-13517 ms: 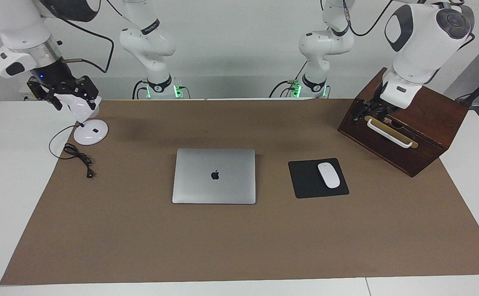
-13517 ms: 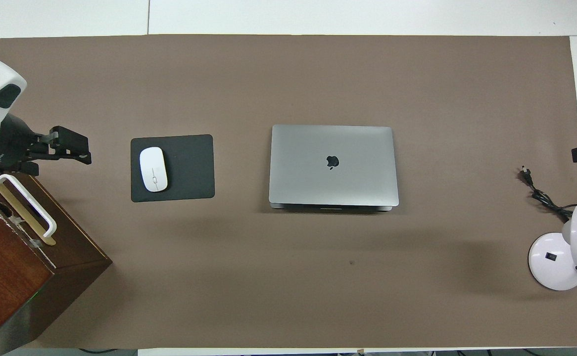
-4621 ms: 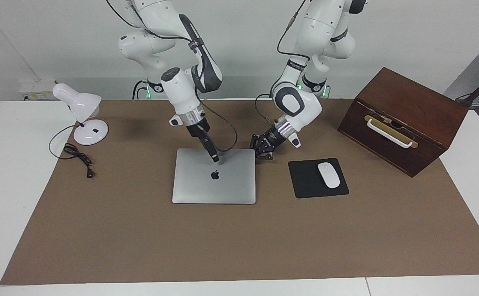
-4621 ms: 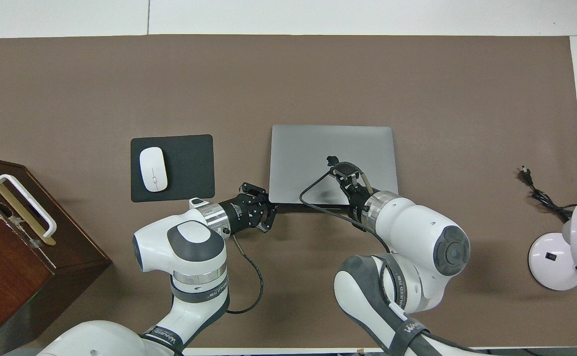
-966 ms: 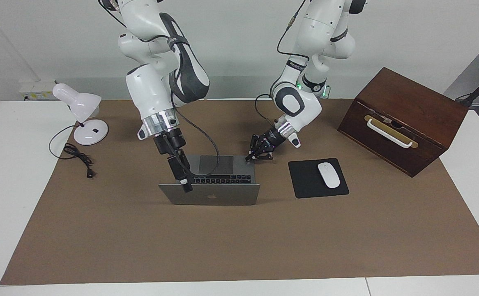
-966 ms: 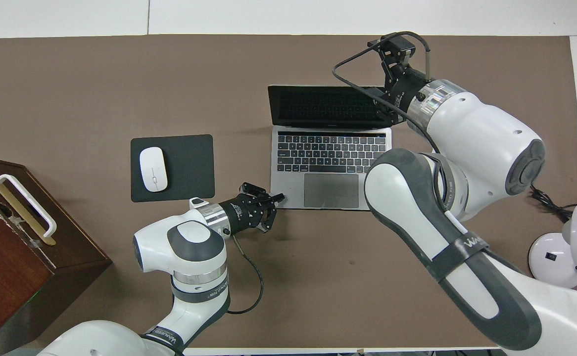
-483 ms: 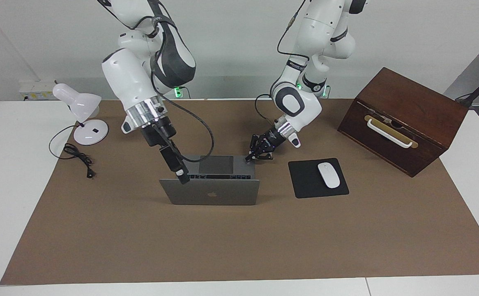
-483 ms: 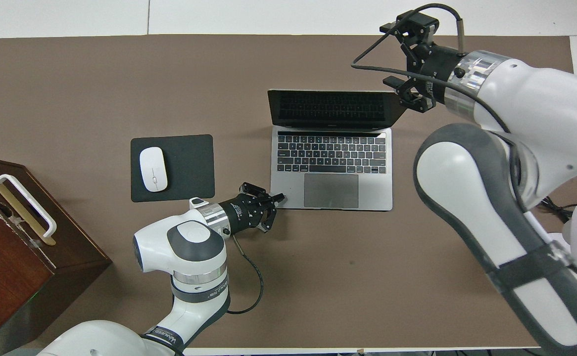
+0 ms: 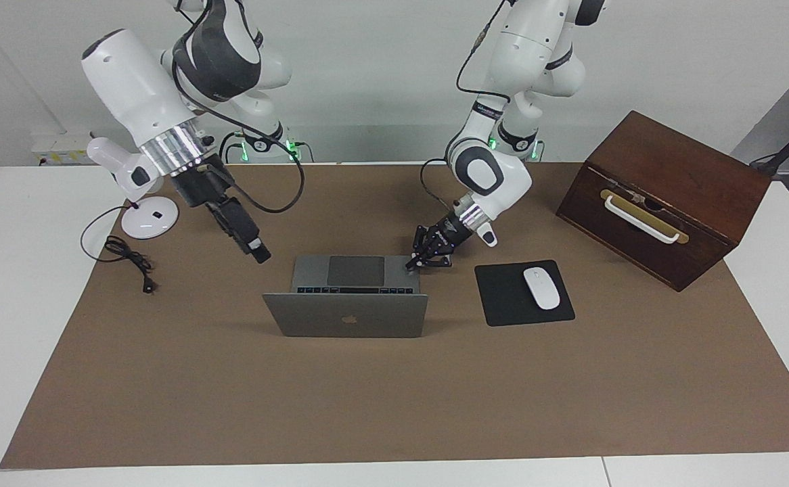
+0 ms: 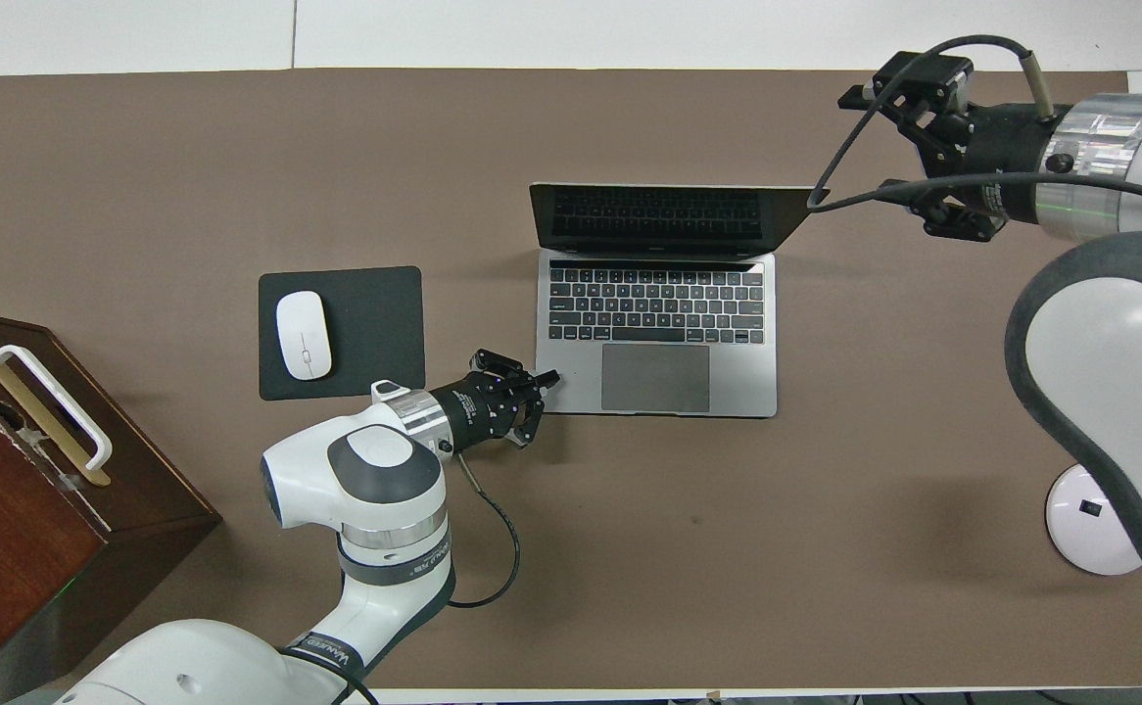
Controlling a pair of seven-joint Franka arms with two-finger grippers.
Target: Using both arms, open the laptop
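A: What is nearest the robots?
B: The left gripper (image 9: 416,262), fingers shut and resting on the base edge of the thin silver-grey aluminium laptop (image 9: 347,314), presumably to hold it down.
A: And the laptop?
B: Mid-counter (image 9: 570,379), lid upright.
A: The right gripper (image 9: 259,254)?
B: Clear of the laptop, over bare counter toward the right arm's end; its fingers are apart.

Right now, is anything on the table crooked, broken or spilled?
Only the wooden box sits askew, angled to the table edge. The laptop stands open and square, and the mouse rests on its mouse pad. Nothing looks spilled or broken.
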